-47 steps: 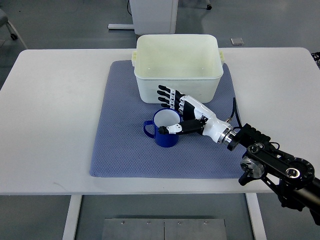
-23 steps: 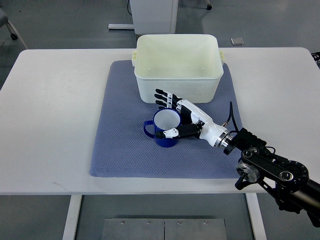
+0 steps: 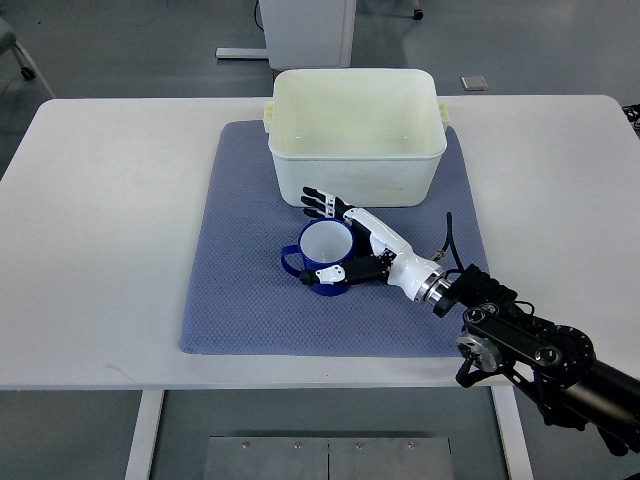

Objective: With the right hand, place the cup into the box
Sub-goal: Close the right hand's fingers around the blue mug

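The right hand [image 3: 345, 240] reaches in from the lower right and cups the blue mug [image 3: 324, 258], which stands upright on the blue-grey mat [image 3: 240, 260] just in front of the cream plastic box [image 3: 357, 135]. Its fingers [image 3: 318, 200] are spread along the mug's far side, the thumb [image 3: 330, 272] against the near side, not closed tight. The mat covers the white desk [image 3: 110, 220].

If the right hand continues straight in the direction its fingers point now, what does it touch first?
The right hand points up-left, already around the blue cup, so the cup comes first. Its fingertips lie just short of the white box front wall; height is unclear.
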Robot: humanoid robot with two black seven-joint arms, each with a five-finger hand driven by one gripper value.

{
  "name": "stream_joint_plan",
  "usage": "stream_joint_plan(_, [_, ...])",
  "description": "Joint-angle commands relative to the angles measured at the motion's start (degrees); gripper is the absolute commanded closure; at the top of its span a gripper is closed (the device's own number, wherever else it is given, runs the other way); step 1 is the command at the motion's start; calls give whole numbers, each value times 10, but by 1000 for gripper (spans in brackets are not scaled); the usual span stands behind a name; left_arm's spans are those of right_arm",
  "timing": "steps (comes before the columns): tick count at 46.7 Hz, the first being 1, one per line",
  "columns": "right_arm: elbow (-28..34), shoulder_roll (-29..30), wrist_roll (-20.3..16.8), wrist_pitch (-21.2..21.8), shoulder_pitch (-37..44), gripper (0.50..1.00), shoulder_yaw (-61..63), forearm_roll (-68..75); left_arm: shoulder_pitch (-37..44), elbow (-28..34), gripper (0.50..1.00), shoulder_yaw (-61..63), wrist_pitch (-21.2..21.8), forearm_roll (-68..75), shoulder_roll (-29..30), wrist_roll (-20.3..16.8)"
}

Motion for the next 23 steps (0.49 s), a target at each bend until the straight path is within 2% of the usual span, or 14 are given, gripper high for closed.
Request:
stream_joint_plan(1, [-8, 5, 0, 0, 1, 500, 0, 0, 0, 0, 500, 0, 0, 0, 0, 0])
stream_joint_plan(16, [-35, 15, 21, 0, 2, 509, -4, 2, 0, 0, 500, 0, 0, 0, 0, 0])
stream_joint_plan(23, [-47, 15, 32, 0, 2, 551, -5, 4, 0, 0, 500, 0, 0, 0, 0, 0])
